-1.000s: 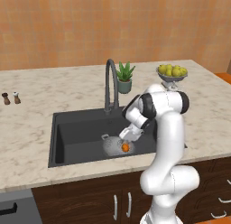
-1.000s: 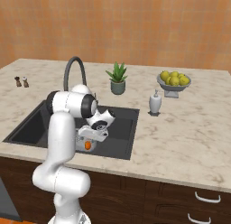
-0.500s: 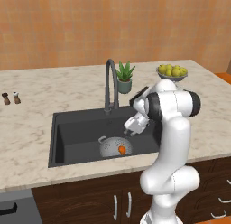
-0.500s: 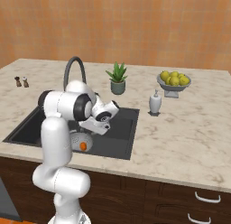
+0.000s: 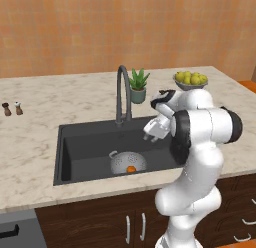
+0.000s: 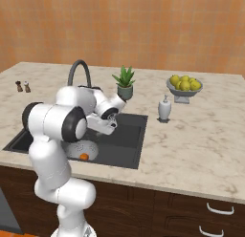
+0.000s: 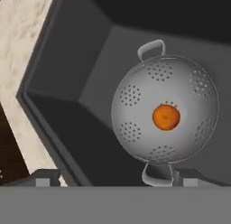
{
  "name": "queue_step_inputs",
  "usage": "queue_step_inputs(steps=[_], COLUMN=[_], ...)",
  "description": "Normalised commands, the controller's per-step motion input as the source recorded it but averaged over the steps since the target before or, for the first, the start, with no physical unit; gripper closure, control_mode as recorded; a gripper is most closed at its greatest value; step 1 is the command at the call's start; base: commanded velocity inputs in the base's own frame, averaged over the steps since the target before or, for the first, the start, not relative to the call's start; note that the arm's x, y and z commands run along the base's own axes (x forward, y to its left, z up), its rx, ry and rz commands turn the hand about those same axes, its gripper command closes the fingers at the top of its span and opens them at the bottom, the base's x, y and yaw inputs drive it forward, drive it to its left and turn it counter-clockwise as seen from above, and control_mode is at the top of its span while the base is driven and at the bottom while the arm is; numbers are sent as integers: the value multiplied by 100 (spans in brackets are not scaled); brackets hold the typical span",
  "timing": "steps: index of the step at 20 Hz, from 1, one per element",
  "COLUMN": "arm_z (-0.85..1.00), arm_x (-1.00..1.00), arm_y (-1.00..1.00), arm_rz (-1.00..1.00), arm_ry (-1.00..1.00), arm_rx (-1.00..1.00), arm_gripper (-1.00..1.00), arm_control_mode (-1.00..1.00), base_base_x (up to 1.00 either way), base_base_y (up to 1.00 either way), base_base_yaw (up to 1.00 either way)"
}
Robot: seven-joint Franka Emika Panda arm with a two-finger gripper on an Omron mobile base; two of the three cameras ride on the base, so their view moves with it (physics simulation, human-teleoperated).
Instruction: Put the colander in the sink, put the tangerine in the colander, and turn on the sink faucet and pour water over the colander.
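Observation:
The silver colander (image 5: pixel 122 162) (image 6: pixel 79 147) (image 7: pixel 135 96) sits on the floor of the black sink (image 5: pixel 85 142) (image 6: pixel 129 135) (image 7: pixel 81 60), toward its front. In the middle of the colander lies the small orange tangerine (image 5: pixel 131 169) (image 6: pixel 84 156) (image 7: pixel 166 117). My gripper (image 5: pixel 149 137) (image 6: pixel 111 129) (image 7: pixel 115 177) hangs open above the sink's right part, well clear of the colander, with nothing between its fingers. The dark gooseneck sink faucet (image 5: pixel 121 92) (image 6: pixel 79 69) stands at the back rim, and I see no water running.
Behind the sink stands a potted plant (image 5: pixel 138 84) (image 6: pixel 124 80). A footed bowl of yellow-green fruit (image 5: pixel 190 79) (image 6: pixel 184 84) and a white soap dispenser (image 6: pixel 164 108) are on the counter to the right. Two small shakers (image 5: pixel 12 108) (image 6: pixel 22 86) stand far left.
My hand has lifted up and back out of the sink, away from the colander. The tangerine stays lying in the colander.

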Motion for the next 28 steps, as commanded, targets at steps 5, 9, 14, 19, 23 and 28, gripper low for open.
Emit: queue_step_inputs(steps=[5, 9, 14, 19, 23, 28], arm_z=[55, 60, 65, 62, 58, 44], arm_x=[-55, -50, -43, -29, -20, 1], arm_y=[-10, -26, -24, -3, -9, 1], arm_rz=[0, 0, 2, 17, 15, 1], arm_ry=[-29, -48, -51, -55, -40, -3], arm_rx=[-25, -20, -9, 0, 12, 22], arm_gripper=[-100, -100, -100, -100, -100, -100], arm_control_mode=[-100, -100, -100, -100, -100, -100], base_base_x=[0, 0, 0, 0, 0, 0], base_base_y=[0, 0, 0, 0, 0, 0], base_base_yaw=[0, 0, 0, 0, 0, 0])
